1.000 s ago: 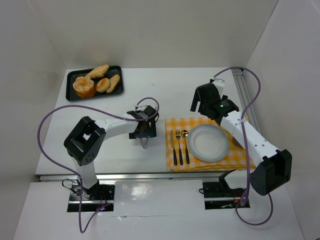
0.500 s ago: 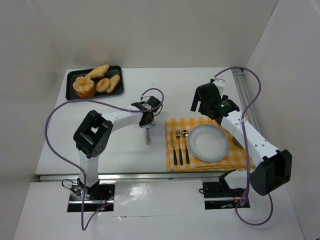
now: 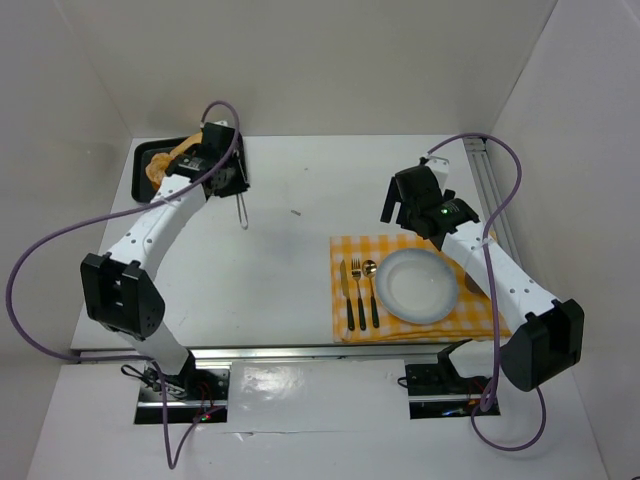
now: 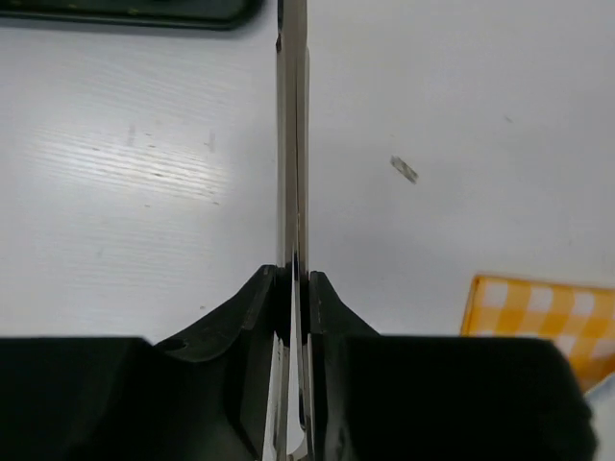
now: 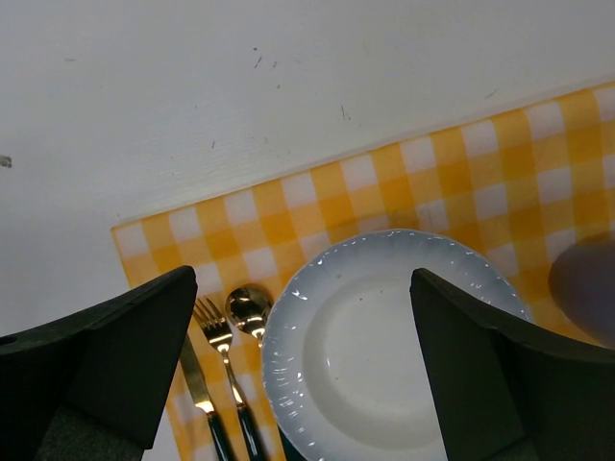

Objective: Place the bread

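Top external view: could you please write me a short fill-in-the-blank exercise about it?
The left gripper is shut on metal tongs near the ____ tray. The plate on the checked cloth is ____. The knife, fork and spoon lie on the plate's ____ side in this view.
Missing: black; empty; left.

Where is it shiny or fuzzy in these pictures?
Left wrist view: bright streaky glare on the table, and the black fingers holding the tongs look soft up close. Right wrist view: tiny glints on the rim of the plate, and a fuzzy dark rounded object at the right of the checked cloth.
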### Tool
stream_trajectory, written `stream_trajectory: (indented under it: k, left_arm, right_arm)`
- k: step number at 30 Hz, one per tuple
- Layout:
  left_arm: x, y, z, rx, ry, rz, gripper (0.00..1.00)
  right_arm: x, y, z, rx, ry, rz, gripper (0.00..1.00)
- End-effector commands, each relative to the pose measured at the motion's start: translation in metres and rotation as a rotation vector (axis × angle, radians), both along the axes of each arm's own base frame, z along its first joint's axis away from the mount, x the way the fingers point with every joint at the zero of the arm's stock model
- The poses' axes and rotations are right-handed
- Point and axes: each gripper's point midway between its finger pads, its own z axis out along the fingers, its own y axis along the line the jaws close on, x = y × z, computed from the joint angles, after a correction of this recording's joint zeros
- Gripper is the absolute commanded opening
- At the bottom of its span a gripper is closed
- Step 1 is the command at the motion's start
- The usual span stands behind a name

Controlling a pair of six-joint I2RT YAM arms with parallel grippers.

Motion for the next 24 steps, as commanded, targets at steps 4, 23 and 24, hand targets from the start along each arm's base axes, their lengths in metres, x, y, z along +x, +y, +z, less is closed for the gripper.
stream_trajectory:
  k: [4, 23, 24]
  left_arm:
    - [0.000, 0.034, 0.005, 0.113, 0.083, 0.004, 0.47]
    - [0.047, 0.083, 0.009, 0.225, 0.066, 0.130, 0.61]
    - [0.052, 0.085, 0.006, 0.235, 0.064, 0.139, 0.61]
  right_arm:
    - [0.016, 0.006, 0.025, 0.034, -0.089, 0.016, 0.99]
    - [0.019, 0.007, 0.017, 0.023, -0.061, 0.016, 0.99]
    - [0.019, 0.007, 0.017, 0.023, -0.061, 0.016, 0.99]
